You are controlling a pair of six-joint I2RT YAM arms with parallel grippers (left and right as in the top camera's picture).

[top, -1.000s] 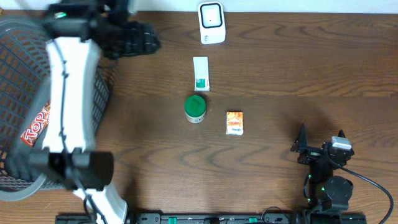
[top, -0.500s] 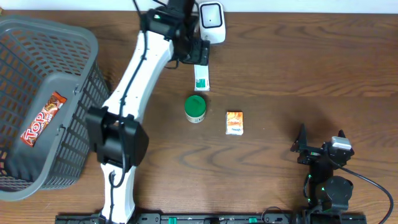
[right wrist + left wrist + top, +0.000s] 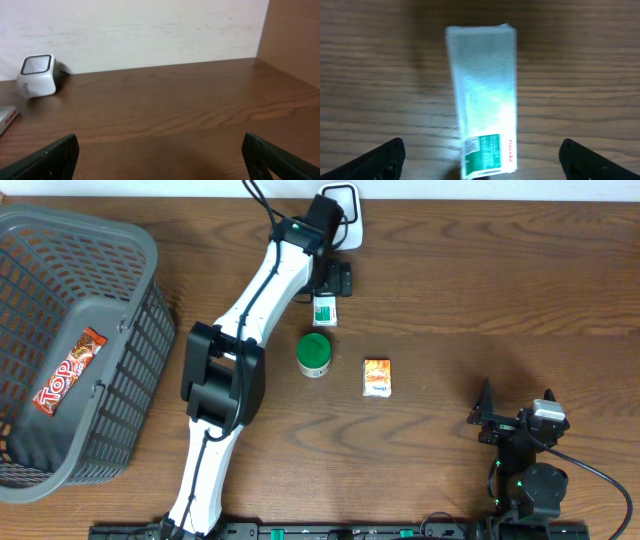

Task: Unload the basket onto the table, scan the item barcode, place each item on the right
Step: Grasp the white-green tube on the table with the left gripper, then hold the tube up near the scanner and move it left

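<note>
A long white box with a green label (image 3: 323,311) lies flat on the table just below the white barcode scanner (image 3: 349,218). My left gripper (image 3: 335,280) hovers over the box's far end, open. In the left wrist view the box (image 3: 482,95) runs lengthwise between the two dark fingertips (image 3: 387,157), which stand well clear of it on either side of my left gripper (image 3: 482,160). My right gripper (image 3: 515,410) rests at the near right of the table, open and holding nothing (image 3: 162,155). It looks across at the scanner (image 3: 36,75).
A green-lidded round can (image 3: 314,354) and a small orange packet (image 3: 376,377) sit near the table's middle. A grey basket (image 3: 60,235) at the left holds a red snack bar (image 3: 68,383). My left arm stretches diagonally from the near edge toward the scanner.
My left arm has swung right from beside the basket to above the white and green box, and its jaws have spread wider. The right arm has not moved.
</note>
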